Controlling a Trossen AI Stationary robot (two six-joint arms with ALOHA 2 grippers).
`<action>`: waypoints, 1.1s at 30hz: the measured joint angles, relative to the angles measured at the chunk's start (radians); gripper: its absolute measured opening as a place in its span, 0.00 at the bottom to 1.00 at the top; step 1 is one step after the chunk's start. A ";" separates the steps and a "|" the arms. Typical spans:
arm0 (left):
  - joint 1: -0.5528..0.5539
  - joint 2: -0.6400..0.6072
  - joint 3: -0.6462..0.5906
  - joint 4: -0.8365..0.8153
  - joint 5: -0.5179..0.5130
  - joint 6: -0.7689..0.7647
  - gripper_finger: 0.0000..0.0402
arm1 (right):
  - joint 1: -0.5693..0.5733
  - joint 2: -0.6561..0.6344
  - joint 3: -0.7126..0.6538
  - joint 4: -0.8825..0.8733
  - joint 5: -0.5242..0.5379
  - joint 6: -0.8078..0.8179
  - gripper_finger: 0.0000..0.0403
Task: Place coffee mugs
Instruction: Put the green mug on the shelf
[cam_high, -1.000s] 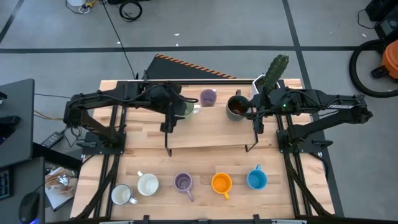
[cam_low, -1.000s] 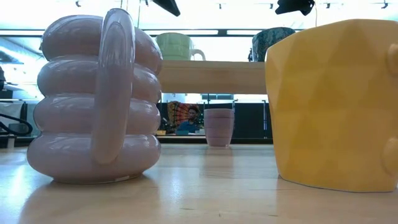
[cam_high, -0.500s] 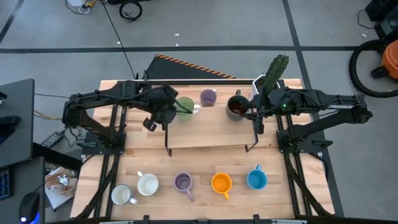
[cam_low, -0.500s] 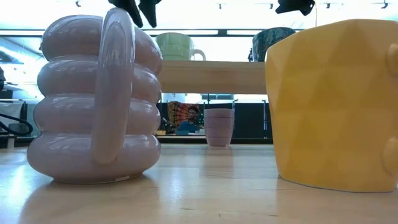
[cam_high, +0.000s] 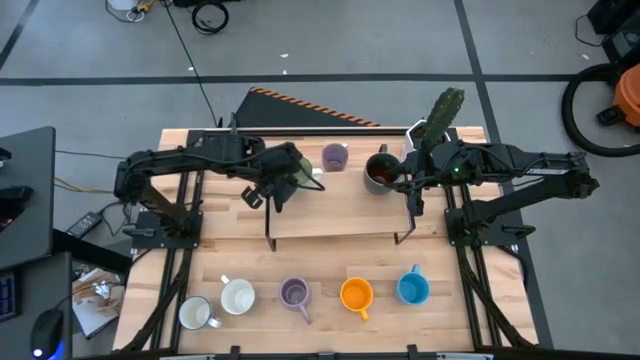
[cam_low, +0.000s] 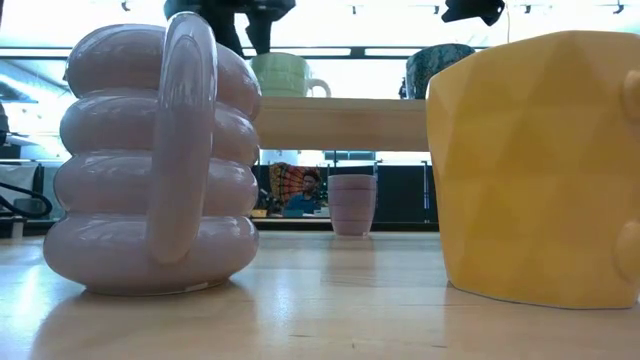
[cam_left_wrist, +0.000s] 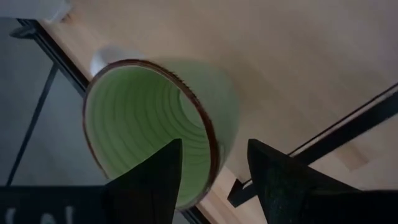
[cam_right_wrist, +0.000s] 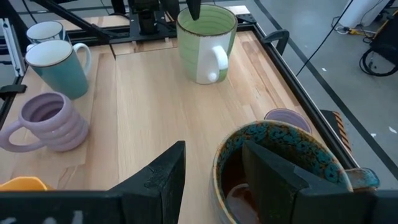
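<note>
A green mug (cam_high: 300, 171) and a dark brown mug (cam_high: 379, 172) stand upright on a raised wooden shelf (cam_high: 335, 215). My left gripper (cam_left_wrist: 211, 149) is open just over the green mug (cam_left_wrist: 155, 118), with one finger over its mouth and one outside its wall. My right gripper (cam_right_wrist: 214, 155) is open above the brown mug (cam_right_wrist: 280, 162), straddling its rim, and the low view shows it (cam_low: 475, 10) clear of that mug (cam_low: 440, 65). A lilac mug (cam_high: 335, 157) stands on the table behind the shelf. My left gripper stands over the green mug's rim (cam_left_wrist: 202, 134) from above, with the wall between its open fingers. In the low view the fingertips (cam_low: 258, 42) end at about the height of the rim. I cannot tell whether they touch it.
Along the near edge stand two white mugs (cam_high: 195, 313) (cam_high: 238, 297), a lilac ribbed mug (cam_high: 294, 293), an orange mug (cam_high: 356, 294) and a blue mug (cam_high: 412, 288). A white pot with a green cactus (cam_high: 440, 115) stands at the far right, behind my right arm.
My left gripper has swung toward the table's left edge, then back toward the green mug, and has come down to about rim height. The green mug has stayed in place on the shelf.
</note>
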 joint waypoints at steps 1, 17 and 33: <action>0.000 0.005 0.000 -0.003 0.000 -0.004 0.47 | 0.000 0.000 0.000 -0.001 0.000 0.000 0.41; 0.013 0.033 0.001 -0.006 0.045 -0.141 0.28 | 0.000 0.000 0.000 0.001 0.000 0.005 0.41; -0.024 0.033 0.000 0.006 0.092 -0.408 0.07 | 0.000 0.000 0.000 0.001 0.000 0.005 0.41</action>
